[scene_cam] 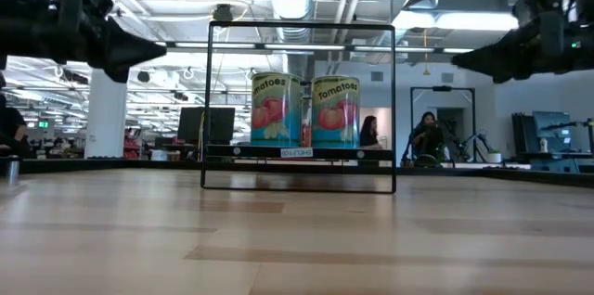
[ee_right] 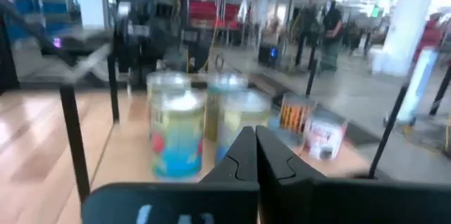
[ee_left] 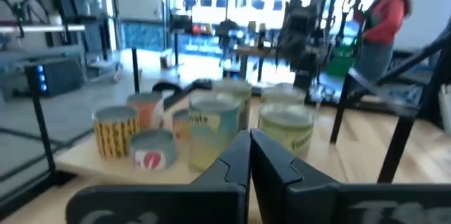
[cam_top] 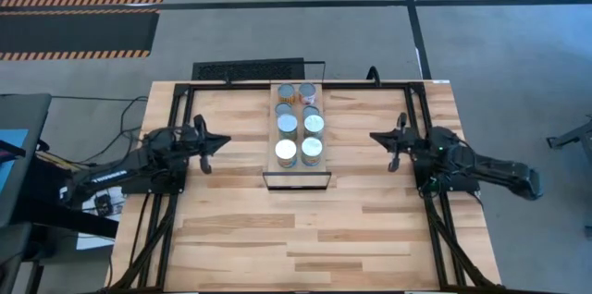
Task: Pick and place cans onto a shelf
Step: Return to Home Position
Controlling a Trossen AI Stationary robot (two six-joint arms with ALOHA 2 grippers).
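Several cans (cam_top: 299, 128) stand upright on the light-wood shelf (cam_top: 298, 160), a narrow board in a thin black frame at the table's far middle. In the low view two tomato cans (scene_cam: 304, 109) stand on its board. My left gripper (cam_top: 225, 140) is shut and empty, left of the shelf and above the table; the cans show ahead of it in the left wrist view (ee_left: 211, 129). My right gripper (cam_top: 375, 137) is shut and empty, right of the shelf; the cans also show in the right wrist view (ee_right: 201, 129).
The planked tabletop (cam_top: 305, 229) lies bare between the shelf and the near edge. Black frame rails (cam_top: 166, 146) run along the table's left and right sides. People stand in the room beyond the table (scene_cam: 427, 137).
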